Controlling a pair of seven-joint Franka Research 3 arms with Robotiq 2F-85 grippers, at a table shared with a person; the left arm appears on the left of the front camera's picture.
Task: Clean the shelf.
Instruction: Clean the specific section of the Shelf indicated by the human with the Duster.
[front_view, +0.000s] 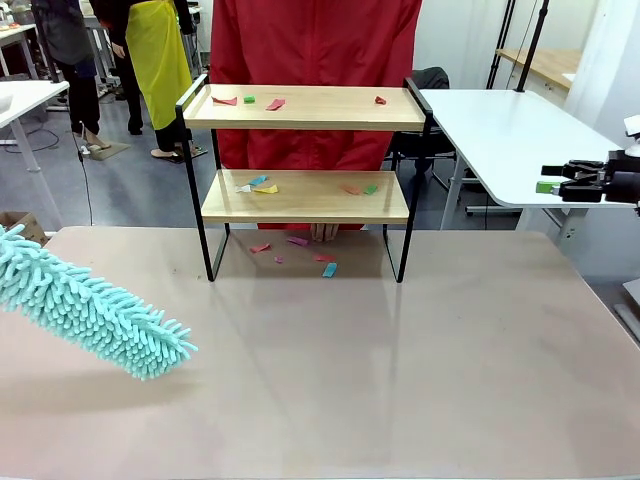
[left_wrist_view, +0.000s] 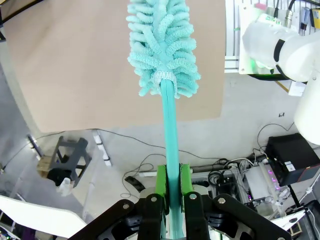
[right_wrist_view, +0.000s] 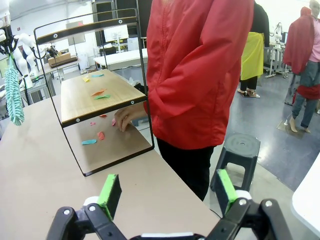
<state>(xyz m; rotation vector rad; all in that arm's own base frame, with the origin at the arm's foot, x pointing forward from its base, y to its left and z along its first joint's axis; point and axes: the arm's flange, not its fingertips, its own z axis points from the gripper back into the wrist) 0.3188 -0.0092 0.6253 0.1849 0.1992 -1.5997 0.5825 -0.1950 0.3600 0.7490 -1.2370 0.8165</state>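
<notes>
Left gripper (left_wrist_view: 173, 184): green pads (left_wrist_view: 161, 181) pinched tight on the thin teal handle (left_wrist_view: 170, 125) of a duster (front_view: 90, 315). The handle runs straight out from between them to the fluffy teal head (left_wrist_view: 162, 45). Head hangs tilted above the tan table (front_view: 420, 360), well to the left of the shelf (front_view: 310, 107) and on the robot's side of it, apart from the frame. Right gripper (right_wrist_view: 165, 195): fingers (right_wrist_view: 111, 192) spread wide, nothing between them. It sits well off to the right of the shelf, out past the table's edge. Shelf stands upright on the table's far middle, both wooden boards level in the black frame. Small coloured paper scraps (front_view: 275, 104) lie on the top board, more on the lower board, and more on the table under the shelf. A person in a red coat (front_view: 315, 40) stands just behind the shelf, one hand (front_view: 323, 232) down on the table beneath the lower board, among those scraps.
</notes>
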